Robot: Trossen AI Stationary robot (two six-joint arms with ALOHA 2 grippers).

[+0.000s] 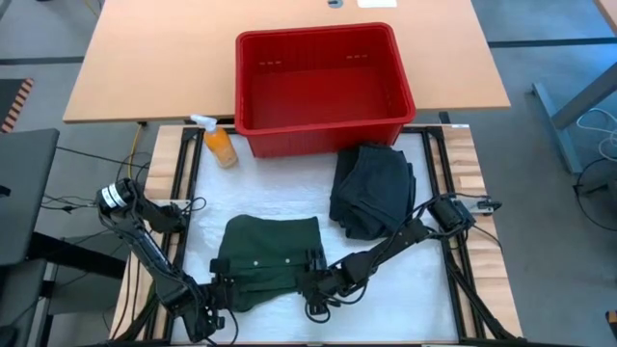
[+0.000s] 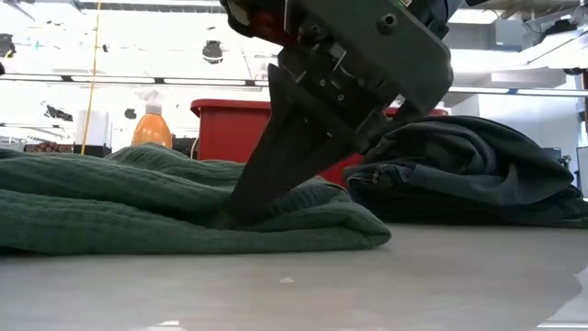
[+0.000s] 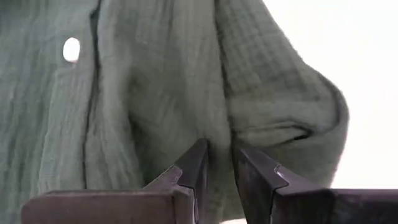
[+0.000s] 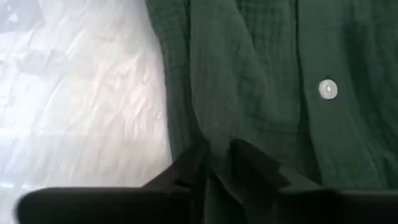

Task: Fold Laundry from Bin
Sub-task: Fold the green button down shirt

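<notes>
From my high view I can't make out the left gripper [image 1: 224, 286] fingertips against the green shirt [image 1: 270, 258]. In the low view the right gripper [image 2: 241, 213] blocks most of the red bin [image 2: 220, 129], and its upper body runs off the top edge.

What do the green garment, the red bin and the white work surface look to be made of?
Green garment: soft woven cloth, likely crinkled cotton gauze, matte; fine waffle-like texture, white buttons. Red bin: moulded plastic, slight sheen; thick rim, slotted upper walls. White work surface: thin sheet or film over the table, semi-glossy, judging by its wrinkles and highlights; exact material unclear.
</notes>
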